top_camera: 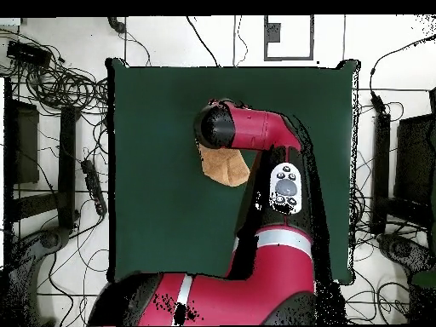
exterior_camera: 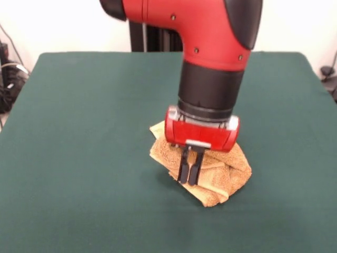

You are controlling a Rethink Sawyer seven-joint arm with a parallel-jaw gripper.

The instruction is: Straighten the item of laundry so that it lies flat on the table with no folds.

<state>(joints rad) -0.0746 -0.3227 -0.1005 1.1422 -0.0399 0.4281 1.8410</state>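
The towel (exterior_camera: 210,176) lies bunched in a crumpled heap near the middle of the desk (exterior_camera: 79,158), with several thick folds stacked on one another. In the front view the heap's long axis runs on a diagonal, from a thin corner at the upper left, beside the red wrist housing, down to a rounded lump at the lower right that points toward the camera. One flat hemmed strip shows along the lower edge of the heap, below the fingers. In the overhead view only a tan wedge of the towel (top_camera: 226,167) shows past the arm, tapering toward the robot's base; the rest is hidden under the arm's black end.

The hand (exterior_camera: 190,167) comes down at a tilt from the arm onto the heap. Its 2 black fingers (exterior_camera: 184,168) hang at a slant and stand close together, nearly parallel, with only a thin slit between them. Their tips sit at the front face of the towel, against or just in front of the folds; whether any cloth is pinched between them cannot be told from either view.

The desk carries the towel alone, and no container shows on it.
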